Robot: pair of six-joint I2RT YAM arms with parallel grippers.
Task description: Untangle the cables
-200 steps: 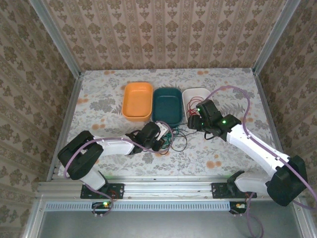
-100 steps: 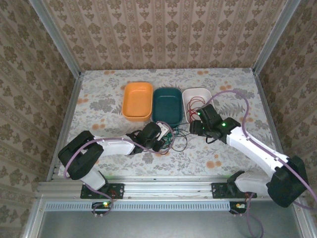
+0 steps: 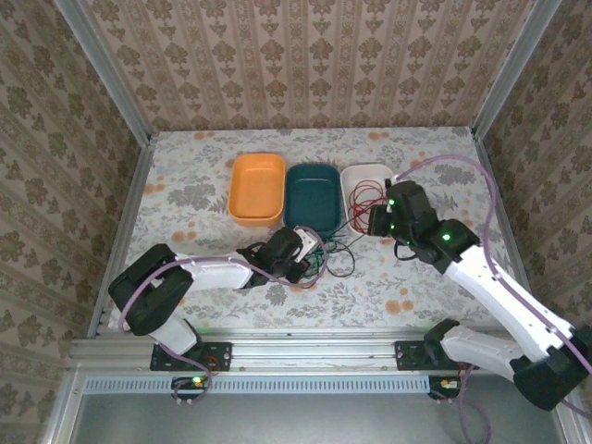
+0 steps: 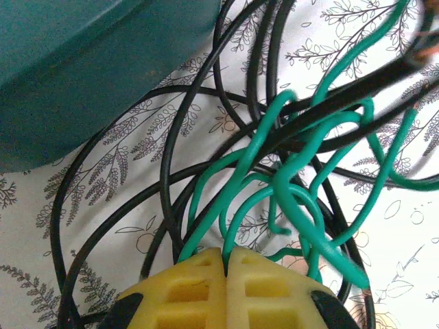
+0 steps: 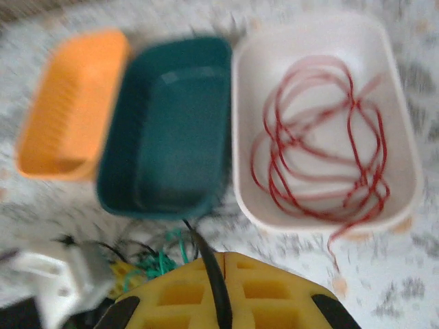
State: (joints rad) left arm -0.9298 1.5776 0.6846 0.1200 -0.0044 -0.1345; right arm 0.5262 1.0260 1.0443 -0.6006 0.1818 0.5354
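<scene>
Pull the right gripper (image 5: 218, 266), clamped on what looks like the black cable (image 5: 200, 241), quickly away from the left gripper (image 4: 226, 257), which is pinched on the green cable (image 4: 328, 252) just ahead of it.

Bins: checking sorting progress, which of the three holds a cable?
The white bin, rightmost: the red cable lies coiled inside; orange bin and teal bin hold none.
</scene>
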